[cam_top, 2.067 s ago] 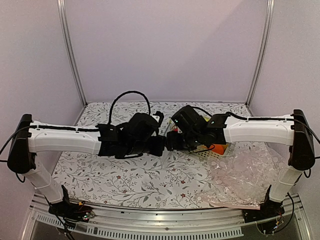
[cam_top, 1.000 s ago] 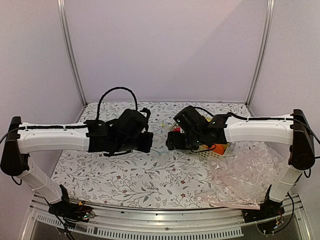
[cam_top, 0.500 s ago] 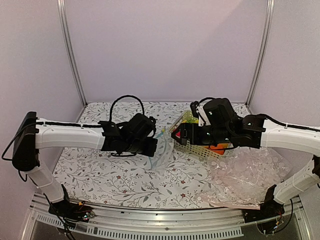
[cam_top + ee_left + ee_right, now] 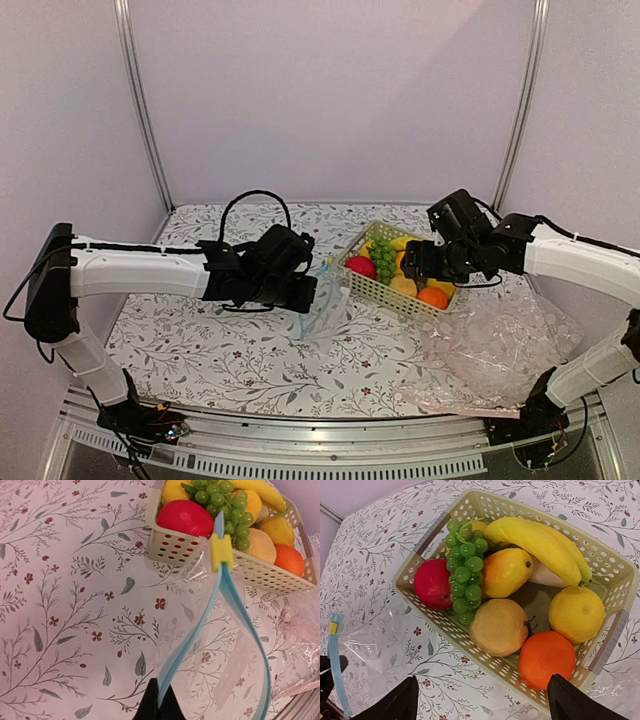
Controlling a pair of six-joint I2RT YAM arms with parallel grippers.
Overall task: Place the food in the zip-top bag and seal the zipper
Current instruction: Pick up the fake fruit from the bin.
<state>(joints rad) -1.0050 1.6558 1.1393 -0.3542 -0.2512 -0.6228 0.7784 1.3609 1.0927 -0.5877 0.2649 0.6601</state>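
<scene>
Top view: left tool (image 4: pixel 305 293) is clamping the bag (image 4: pixel 328 310) up mid-frame; right tool (image 4: pixel 413 264) is hovering over the basket (image 4: pixel 385 292), right of centre.
Left wrist: fingers (image 4: pixel 148 707) are pinching the zipper (image 4: pixel 235 600), which is hanging parted for loading.
Right wrist: jaws are standing apart above lemon (image 4: pixel 576 612) and mango (image 4: pixel 506 572), both lying in the basket, likely for a pick.

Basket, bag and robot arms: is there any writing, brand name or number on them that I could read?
None can be read.
Basket, fruits, bag, zipper and its yellow slider: no word, number or brand.
Tablecloth: only a leaf-and-flower print.
Arms: no lettering shows.
</scene>
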